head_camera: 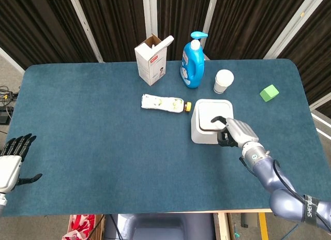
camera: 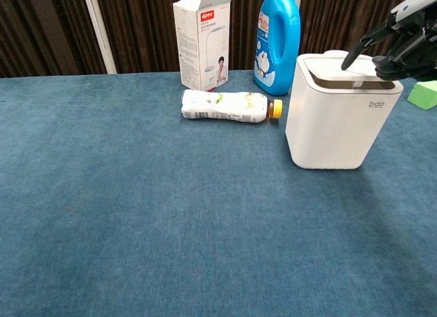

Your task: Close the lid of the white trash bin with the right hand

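Note:
The white trash bin (head_camera: 198,134) stands right of the table's middle, and its lid (head_camera: 212,115) is nearly shut, its front edge still above the rim. In the chest view the bin (camera: 333,129) shows the lid (camera: 336,65) tilted, with a gap under its front edge. My right hand (head_camera: 234,132) hovers over the bin's near right corner with fingers curled; one finger reaches down to the lid's edge, seen from the chest view as the hand (camera: 404,42) at the frame's right edge. My left hand (head_camera: 11,160) rests off the table's near left corner, fingers spread and empty.
A lying drink bottle (head_camera: 163,103) sits just left of the bin. Behind stand an open carton (head_camera: 151,60), a blue detergent bottle (head_camera: 192,61) and a paper cup (head_camera: 223,80). A green block (head_camera: 269,92) lies at the far right.

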`<state>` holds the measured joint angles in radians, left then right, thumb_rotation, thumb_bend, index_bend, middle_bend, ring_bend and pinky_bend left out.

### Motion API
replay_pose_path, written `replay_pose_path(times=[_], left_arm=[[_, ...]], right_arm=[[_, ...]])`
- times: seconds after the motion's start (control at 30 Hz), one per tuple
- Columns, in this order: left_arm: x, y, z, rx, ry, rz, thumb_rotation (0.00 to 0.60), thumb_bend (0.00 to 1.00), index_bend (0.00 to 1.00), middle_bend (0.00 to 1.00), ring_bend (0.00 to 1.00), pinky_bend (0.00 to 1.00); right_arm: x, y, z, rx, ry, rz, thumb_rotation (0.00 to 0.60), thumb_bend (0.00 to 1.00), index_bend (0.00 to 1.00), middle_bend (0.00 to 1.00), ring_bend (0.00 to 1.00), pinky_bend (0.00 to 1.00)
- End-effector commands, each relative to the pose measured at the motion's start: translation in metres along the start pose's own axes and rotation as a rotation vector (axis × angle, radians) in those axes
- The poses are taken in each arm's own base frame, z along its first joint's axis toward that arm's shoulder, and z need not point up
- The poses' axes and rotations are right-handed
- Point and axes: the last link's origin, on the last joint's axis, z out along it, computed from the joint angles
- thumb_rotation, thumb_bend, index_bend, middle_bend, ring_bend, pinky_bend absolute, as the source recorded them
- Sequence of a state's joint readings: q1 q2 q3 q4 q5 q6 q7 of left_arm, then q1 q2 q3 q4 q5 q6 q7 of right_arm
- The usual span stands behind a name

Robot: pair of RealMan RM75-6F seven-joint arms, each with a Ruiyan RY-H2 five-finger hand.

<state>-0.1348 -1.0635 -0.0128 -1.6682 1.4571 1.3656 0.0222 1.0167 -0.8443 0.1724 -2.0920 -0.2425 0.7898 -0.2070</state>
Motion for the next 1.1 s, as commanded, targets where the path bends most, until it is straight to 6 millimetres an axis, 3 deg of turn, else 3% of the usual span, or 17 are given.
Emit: replay_pose_path(times=[0.03,0.83,1.1], left_arm=[[0.000,0.000,0.000,-0.001,-0.001,0.001,0.600,0.00,0.00,0.00,0.00,0.00],[0.000,0.001,-0.001,-0.009,0.001,0.003,0.600,0.00,0.00,0.00,0.00,0.00],[0.001,0.000,-0.001,-0.005,0.003,0.002,0.600,0.00,0.00,0.00,0.00,0.00]], right_arm=[[-0.002,0.002,0.000,-0.003,0.000,-0.007,0.600,0.71,0.25,0.79,0.85,0.80],[-0.022,0.014,0.002,-0.030,-0.043,-0.024,0.600,0.71,0.25,0.79,0.85,0.80],[-0.003,0.003,-0.003,0.015,0.046,-0.015,0.600,0.71,0.25,0.79,0.85,0.80]])
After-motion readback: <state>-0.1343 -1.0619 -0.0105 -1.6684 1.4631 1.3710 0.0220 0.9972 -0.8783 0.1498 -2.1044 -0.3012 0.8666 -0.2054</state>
